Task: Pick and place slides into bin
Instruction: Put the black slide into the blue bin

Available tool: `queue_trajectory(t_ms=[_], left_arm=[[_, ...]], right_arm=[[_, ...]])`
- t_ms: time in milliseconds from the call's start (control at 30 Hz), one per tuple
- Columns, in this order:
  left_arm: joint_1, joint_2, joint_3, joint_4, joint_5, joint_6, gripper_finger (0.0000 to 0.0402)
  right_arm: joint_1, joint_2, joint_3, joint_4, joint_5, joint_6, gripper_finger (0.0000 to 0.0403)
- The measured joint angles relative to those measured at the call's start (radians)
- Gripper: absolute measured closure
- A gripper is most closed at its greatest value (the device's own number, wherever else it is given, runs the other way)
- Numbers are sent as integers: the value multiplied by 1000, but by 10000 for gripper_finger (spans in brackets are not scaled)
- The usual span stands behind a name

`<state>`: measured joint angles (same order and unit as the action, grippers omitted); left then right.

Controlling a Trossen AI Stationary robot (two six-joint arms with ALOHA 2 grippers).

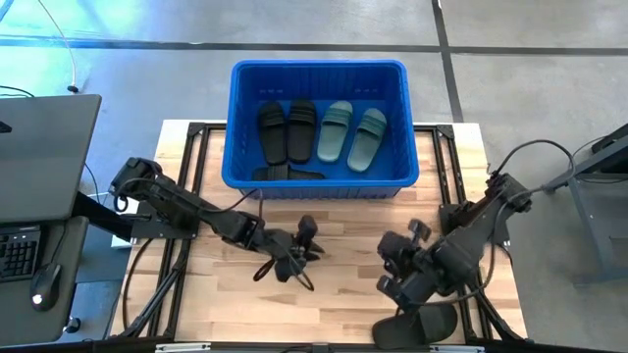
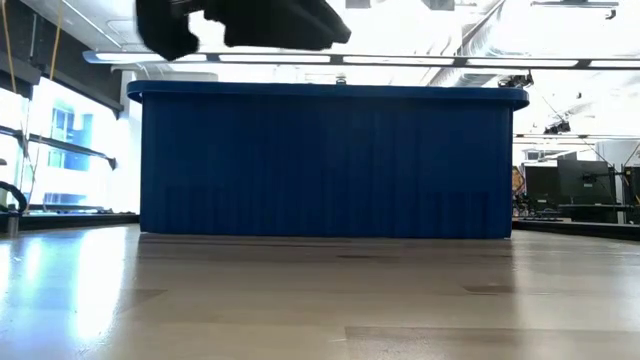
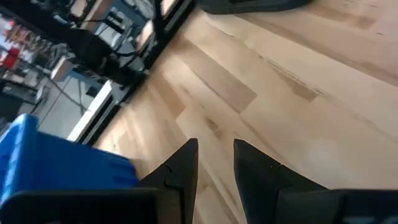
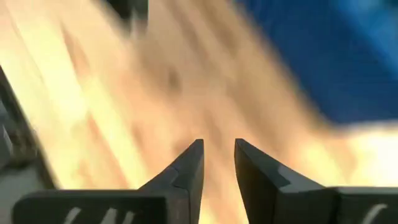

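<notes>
The blue bin (image 1: 316,74) stands at the table's far middle; it fills the low view (image 2: 330,160). Inside lie two black slides (image 1: 287,130) and two sage green slides (image 1: 351,132) side by side, and another black slide (image 1: 287,175) lies crosswise by the near wall. One more black slide (image 1: 417,326) lies at the table's near right edge, partly under my right arm; it also shows in the left wrist view (image 3: 249,5). My left gripper (image 1: 306,238) hangs over the table's middle, near side of the bin, part open and empty (image 3: 216,149). My right gripper (image 1: 392,267) hangs just beyond the near slide, slightly open and empty (image 4: 218,149).
Bare wooden tabletop (image 1: 343,221) lies between the bin and the near edge. A black frame (image 1: 186,147) runs along the table's sides. A desk with a keyboard and mouse (image 1: 39,284) stands off the left edge.
</notes>
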<state>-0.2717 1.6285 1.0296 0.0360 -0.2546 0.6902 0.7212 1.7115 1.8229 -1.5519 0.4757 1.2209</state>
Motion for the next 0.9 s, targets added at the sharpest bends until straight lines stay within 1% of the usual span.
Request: queue_trajectory(t_ms=[100, 200, 300, 433, 500, 567, 633, 700, 800, 900], left_arm=[[5, -1, 2, -7, -4, -17, 311], [13, -1, 2, -10, -4, -17, 311], [17, -1, 2, -19, -3, -17, 311], [17, -1, 2, -18, -28, -13, 311], [17, -1, 2, -18, -30, -12, 311], [17, -1, 2, -17, -37, -10, 311], [17, -1, 2, -16, -52, -10, 311], [17, -1, 2, -15, -53, -10, 311], [17, -1, 2, -15, -55, -10, 311], [17, -1, 2, -15, -55, -10, 311]], right_arm=[[0, 0, -125, 42, -216, 37, 296], [0, 2, -276, 158, -371, 69, 266], [0, 2, -417, 304, -544, 189, 234], [0, 2, -554, 486, -829, 365, 198], [0, 2, -596, 528, -954, 448, 186], [1, 2, -618, 546, -1042, 517, 178], [5, 2, -628, 537, -1072, 547, 175], [11, 2, -628, 546, -1042, 581, 175], [26, 2, -628, 575, -987, 672, 176], [54, 6, -628, 619, -978, 734, 181]])
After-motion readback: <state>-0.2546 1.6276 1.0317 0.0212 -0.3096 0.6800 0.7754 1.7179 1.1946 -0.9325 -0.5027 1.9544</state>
